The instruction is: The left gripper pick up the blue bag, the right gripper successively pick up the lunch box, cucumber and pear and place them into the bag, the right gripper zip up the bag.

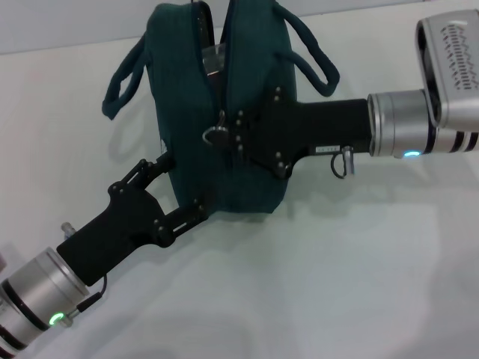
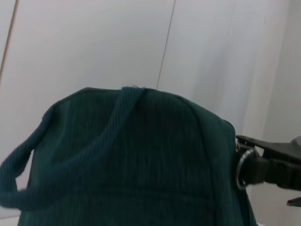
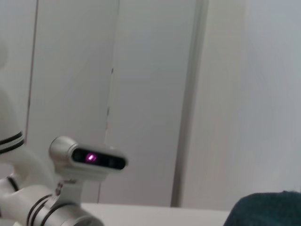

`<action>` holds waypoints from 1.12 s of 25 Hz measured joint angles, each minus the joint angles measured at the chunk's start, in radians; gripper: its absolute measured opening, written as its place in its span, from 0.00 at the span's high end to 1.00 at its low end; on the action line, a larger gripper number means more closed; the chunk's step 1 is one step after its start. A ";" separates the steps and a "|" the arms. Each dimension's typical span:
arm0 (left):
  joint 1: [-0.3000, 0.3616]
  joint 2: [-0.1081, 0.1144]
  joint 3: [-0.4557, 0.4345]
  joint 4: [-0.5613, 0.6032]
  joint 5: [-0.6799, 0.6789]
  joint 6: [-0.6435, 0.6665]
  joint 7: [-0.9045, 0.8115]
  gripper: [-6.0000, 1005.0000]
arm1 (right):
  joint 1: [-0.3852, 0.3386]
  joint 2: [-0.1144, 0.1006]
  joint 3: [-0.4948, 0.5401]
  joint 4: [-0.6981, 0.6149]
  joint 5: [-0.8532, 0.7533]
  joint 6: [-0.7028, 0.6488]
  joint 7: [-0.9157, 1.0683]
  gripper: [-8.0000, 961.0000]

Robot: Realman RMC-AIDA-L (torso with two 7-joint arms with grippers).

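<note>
The right claw (image 1: 221, 137) pinches the metal zipper pull (image 1: 217, 135) partway along the blue bag (image 1: 247, 97), which stands on the white bench (image 1: 337, 284). The left claw (image 1: 188, 191) clamps the bag's lower corner, steadying it. No food lies outside; packing looks done, the zip's upper stretch still gaping.

— What carries the things here?
— A plain white desk (image 1: 359, 284) with a smooth, flat surface.
— And what is standing directly on it?
— Only the dark teal-blue boxy fabric bag with two loop handles (image 1: 187, 112). It rests on the far middle part of the desk.
</note>
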 joint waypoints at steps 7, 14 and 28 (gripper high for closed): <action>0.000 0.000 0.000 0.003 -0.009 -0.008 0.002 0.18 | -0.009 -0.002 -0.002 0.009 0.040 -0.028 -0.016 0.98; -0.006 0.000 0.000 0.016 -0.003 -0.045 0.005 0.26 | -0.010 -0.003 -0.002 0.015 0.041 -0.030 -0.018 0.98; -0.019 0.000 0.008 0.016 0.005 -0.069 0.003 0.69 | -0.049 0.000 -0.002 0.019 0.105 -0.055 -0.019 0.98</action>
